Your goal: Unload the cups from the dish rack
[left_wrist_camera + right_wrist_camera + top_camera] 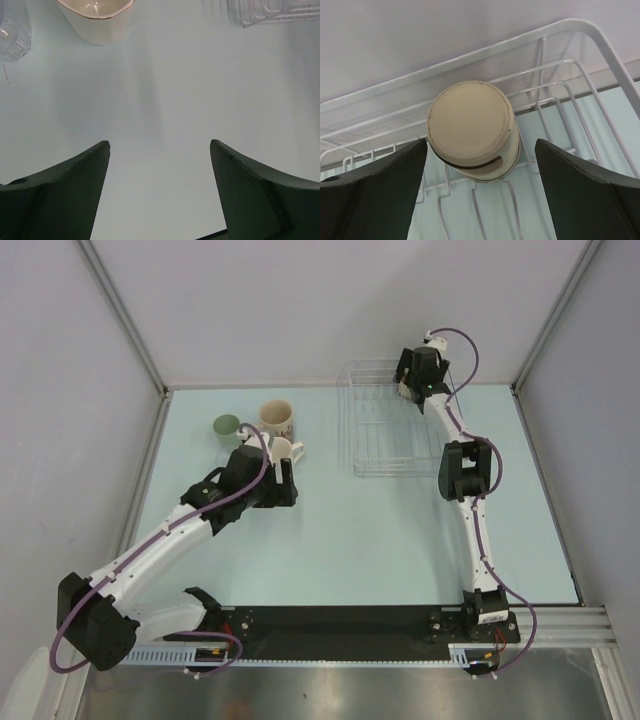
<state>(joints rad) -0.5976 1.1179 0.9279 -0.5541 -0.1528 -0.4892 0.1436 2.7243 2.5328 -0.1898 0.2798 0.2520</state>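
Pale table (400,540); dish rack (380,440) holds tan cup (472,130), perhaps tilted.

The rectangular basket of thin white wire (385,440) is shining like smooth coated metal. At its 1 o'clock corner the tan ceramic cup (470,125) is showing a matt, rough-looking base. The cream gilt-rimmed ceramic cup (97,22) is gleaming with glaze. The pale blue tabletop (165,100) is looking smooth and matt, and the dark plastic fingers (375,195) of the right gripper (481,142) too.
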